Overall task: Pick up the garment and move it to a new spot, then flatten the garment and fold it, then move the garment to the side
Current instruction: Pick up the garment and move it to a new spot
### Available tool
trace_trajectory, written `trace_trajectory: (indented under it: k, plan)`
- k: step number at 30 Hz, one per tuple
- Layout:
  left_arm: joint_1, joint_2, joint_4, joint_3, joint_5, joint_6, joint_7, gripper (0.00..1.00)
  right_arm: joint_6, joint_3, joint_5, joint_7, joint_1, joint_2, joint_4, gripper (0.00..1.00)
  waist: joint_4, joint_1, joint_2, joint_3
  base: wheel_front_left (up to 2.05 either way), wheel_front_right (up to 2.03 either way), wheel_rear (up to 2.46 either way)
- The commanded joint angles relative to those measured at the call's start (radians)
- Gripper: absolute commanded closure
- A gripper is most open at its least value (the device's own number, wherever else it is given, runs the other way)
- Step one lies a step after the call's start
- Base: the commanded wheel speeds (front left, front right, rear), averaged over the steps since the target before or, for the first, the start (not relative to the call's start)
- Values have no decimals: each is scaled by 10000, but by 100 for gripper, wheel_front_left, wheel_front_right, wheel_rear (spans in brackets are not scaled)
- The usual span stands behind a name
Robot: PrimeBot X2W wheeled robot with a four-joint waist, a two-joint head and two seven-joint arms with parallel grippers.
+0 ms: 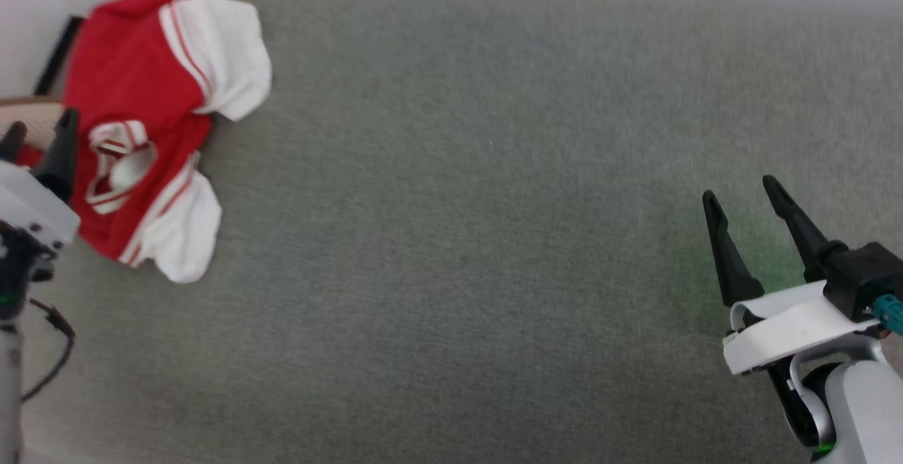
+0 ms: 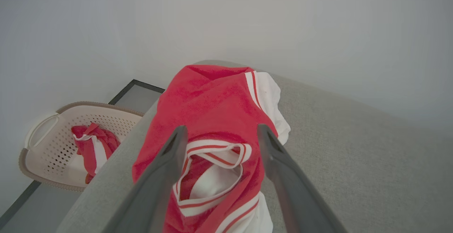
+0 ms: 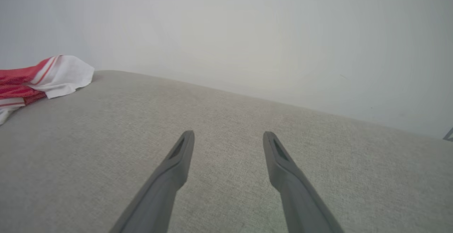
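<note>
The garment (image 1: 134, 90), a red T-shirt with white sleeves and striped trim, lies crumpled at the far left corner of the grey cushioned surface (image 1: 480, 203). In the left wrist view the garment (image 2: 212, 109) fills the middle, its striped collar lying between and beyond the fingers. My left gripper (image 1: 39, 122) hovers open at the shirt's left edge, and from the wrist the left gripper (image 2: 219, 132) holds nothing. My right gripper (image 1: 737, 192) stands open at the lower right, far from the shirt. Seen from the right wrist, the right gripper (image 3: 228, 134) is open over bare fabric, with the garment (image 3: 39, 79) at far left.
A pale perforated laundry basket (image 2: 49, 134) sits on the floor beyond the surface's left edge, holding another red-and-white cloth (image 2: 93, 144). A white wall (image 3: 247, 31) runs behind the surface. The grey surface stretches wide between the two grippers.
</note>
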Motion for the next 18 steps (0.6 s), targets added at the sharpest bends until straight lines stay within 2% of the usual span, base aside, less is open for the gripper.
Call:
trace_trajectory:
  k: [1, 9, 18]
  plan:
    - [-320, 102, 286, -121, -166, -35, 112, 0, -14, -29, -69, 39, -173, -17, -86, 0, -625, 0, -1, 1133, 0, 0, 0]
    - [-1881, 582, 2680, -1187, -750, -30, 1248, 0, -14, -95, -270, 375, -414, -109, -580, 0, -787, 0, -1, 2077, 0, 0, 0]
    - [-2661, 118, 4974, -2103, -1004, -7, 2094, 0, -14, -257, -397, 577, -435, -114, -972, 0, -835, 0, -1, 2456, 0, 0, 0]
